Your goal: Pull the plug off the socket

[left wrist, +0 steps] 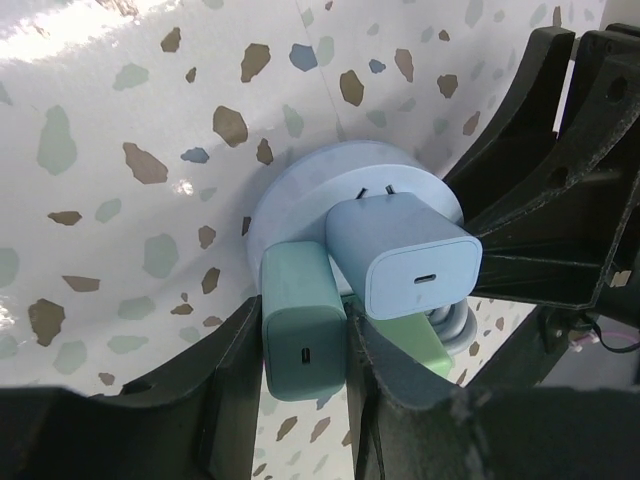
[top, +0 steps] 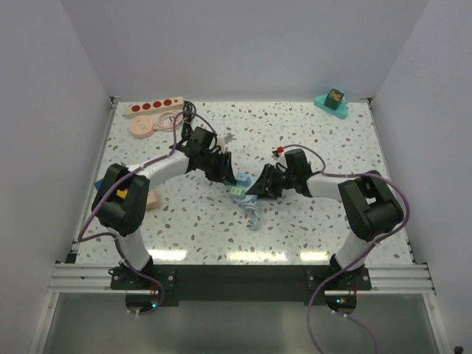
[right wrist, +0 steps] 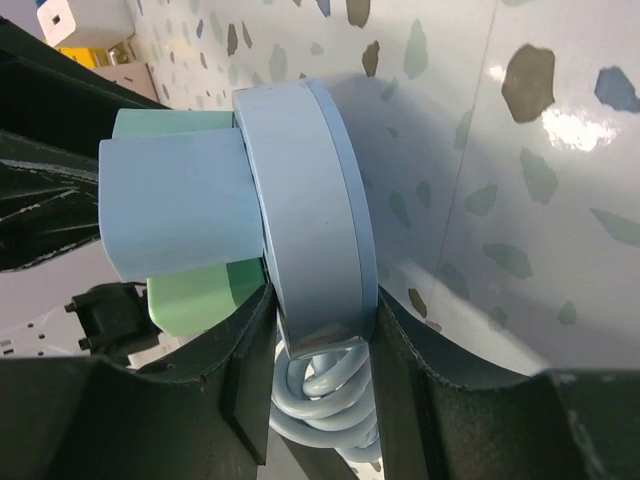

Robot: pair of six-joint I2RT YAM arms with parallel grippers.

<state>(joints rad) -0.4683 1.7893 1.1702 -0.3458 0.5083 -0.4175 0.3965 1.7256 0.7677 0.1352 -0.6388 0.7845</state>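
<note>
Apparently mid-task, at centre of speckled tabletop [top: 332, 140]: left gripper [left wrist: 303, 375] clamped on teal-green rectangular plastic plug [left wrist: 300, 320], right gripper [right wrist: 320, 350] clamped on rim of round light-blue plastic socket disc [right wrist: 300, 200]; plug looks seated; pulling apart not yet done

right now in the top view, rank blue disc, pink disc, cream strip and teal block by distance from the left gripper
1. blue disc, at the left gripper, centre.
2. pink disc and cream strip, far left: too close to call.
3. teal block, far right corner.
</note>
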